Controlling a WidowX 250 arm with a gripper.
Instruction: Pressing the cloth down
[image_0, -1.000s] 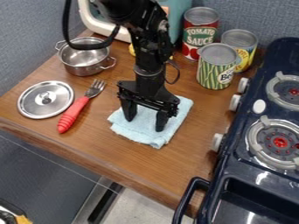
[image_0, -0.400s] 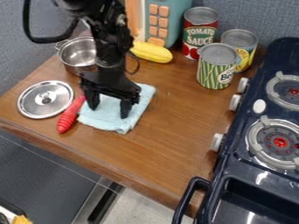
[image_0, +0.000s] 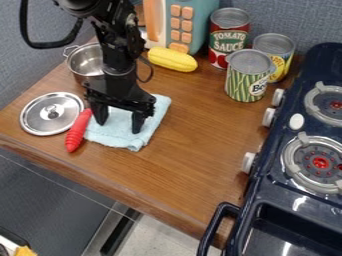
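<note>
Start at the near edge, where your view shows the handle (image_0: 215, 225) of the dark blue stove (image_0: 257, 212); 2 burners sit on the stove top and 3 pale knobs line the side facing the wooden counter (image_0: 194, 165). On the counter, you find the light blue cloth (image_0: 120, 135) lying flat, with slight wrinkles, left of center. The gripper (image_0: 119, 128) points down over the cloth, both fingertips at its surface. Note the jaw state: wide, with bare cloth visible between the fingers. Left of the cloth, locate the red handle (image_0: 77, 131) of a utensil at the cloth's edge, and just beside that, the round metal lid (image_0: 51, 114). Behind the lid stands the metal pot (image_0: 85, 61), partly hidden by the arm. Farther right, the green bean can (image_0: 244, 82) stands upright in front of the yellow can (image_0: 286, 52) and tomato sauce can (image_0: 224, 45). The yellow corn (image_0: 172, 60) lies before the teal toy microwave (image_0: 195, 25).
</note>
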